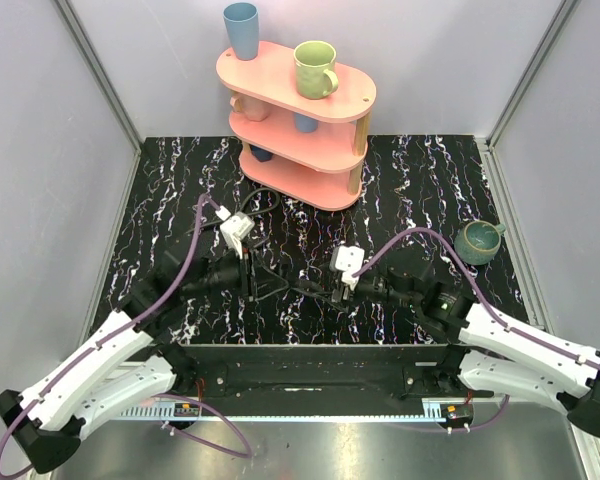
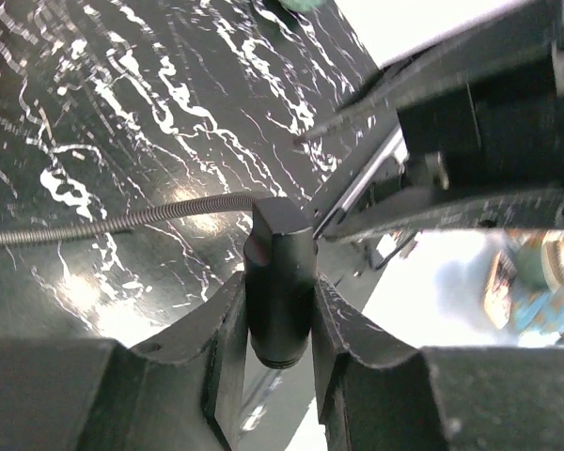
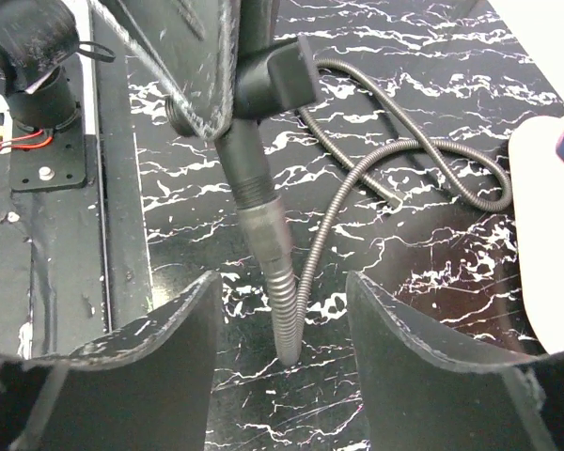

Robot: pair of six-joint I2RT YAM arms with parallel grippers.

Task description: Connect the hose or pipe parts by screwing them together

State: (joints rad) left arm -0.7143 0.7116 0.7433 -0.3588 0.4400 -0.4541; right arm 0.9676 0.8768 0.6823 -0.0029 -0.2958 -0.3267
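Hose (image 3: 280, 301) with threaded collar (image 3: 260, 221) meets black fitting (image 3: 274, 80) mid-worktop (image 3: 451, 263), between the arms. Left end effector (image 2: 278, 324) clenched on the fitting. Right end effector (image 3: 282, 282) released, fingers straddling the hose, no contact. Likely a regrasp between turns: close on the collar, not the flexible part, and keep it coaxial. Long axis runs from fitting toward right wrist, collar end pointing into the fitting.
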